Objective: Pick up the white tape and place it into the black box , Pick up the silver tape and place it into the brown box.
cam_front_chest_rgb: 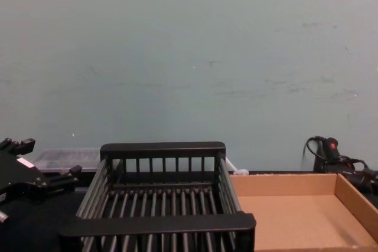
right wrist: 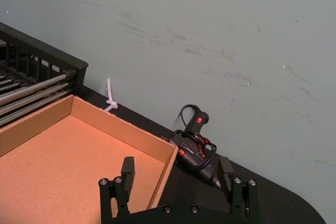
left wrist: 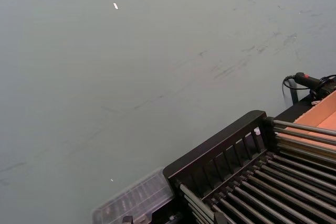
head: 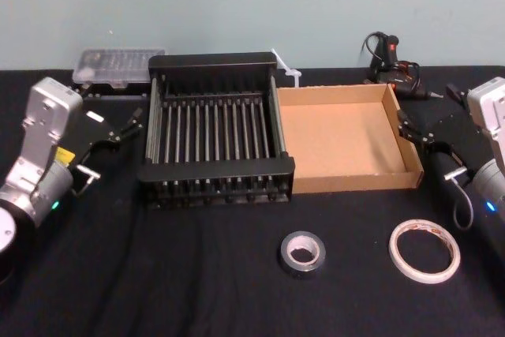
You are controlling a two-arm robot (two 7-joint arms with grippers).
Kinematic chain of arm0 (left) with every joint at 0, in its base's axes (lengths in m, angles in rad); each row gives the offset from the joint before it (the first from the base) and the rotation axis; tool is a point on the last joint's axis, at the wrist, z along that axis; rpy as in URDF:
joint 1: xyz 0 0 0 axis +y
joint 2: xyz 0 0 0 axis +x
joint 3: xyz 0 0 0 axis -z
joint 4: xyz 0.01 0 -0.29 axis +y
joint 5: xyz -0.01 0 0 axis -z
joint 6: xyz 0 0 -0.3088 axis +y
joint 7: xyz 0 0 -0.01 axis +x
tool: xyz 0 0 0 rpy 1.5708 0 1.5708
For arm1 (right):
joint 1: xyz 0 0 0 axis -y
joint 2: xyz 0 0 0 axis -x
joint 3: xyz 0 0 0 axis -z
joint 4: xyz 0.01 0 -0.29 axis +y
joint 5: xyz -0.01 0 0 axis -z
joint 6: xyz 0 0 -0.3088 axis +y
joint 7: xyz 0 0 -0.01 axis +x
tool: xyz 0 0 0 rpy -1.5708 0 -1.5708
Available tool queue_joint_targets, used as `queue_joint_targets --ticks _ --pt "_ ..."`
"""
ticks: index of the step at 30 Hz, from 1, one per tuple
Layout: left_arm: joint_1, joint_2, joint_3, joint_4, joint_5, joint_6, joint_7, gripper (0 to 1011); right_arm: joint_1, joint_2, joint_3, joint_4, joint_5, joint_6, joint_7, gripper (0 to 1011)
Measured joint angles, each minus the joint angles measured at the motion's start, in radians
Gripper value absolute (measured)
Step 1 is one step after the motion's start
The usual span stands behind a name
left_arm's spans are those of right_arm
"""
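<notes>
Noting both arms parked outboard, nothing in hand yet. We are seeing the left gripper (head: 118,133) hanging at about nine o'clock of the black box (head: 215,61), fingers spread and empty. The right gripper (head: 416,133) is hanging at three o'clock of the brown box (head: 344,183), jaws likewise spread wide with nothing between them; in the right wrist view its fingers are straddling the tray's far corner.

Both boxes are sitting side by side, touching, at mid-table, and both look empty. The silver tape (head: 302,253) is lying flat at six o'clock of the seam between the boxes. The white tape (head: 424,249) is lying flat at three o'clock of the silver roll, nearer the right arm.

We are judging the task unstarted. Each roll lies flat, hole up, which should let a finger drop inside the ring.

A glue gun (right wrist: 196,142) is resting at twelve o'clock of the tray, apart.
</notes>
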Motion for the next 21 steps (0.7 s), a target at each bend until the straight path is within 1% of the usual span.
queue_joint_targets --ticks 21 --pt "0.000 0.000 0.000 0.000 0.000 0.000 0.000 1001 0.000 0.000 0.000 0.000 0.000 0.000 0.000 1003"
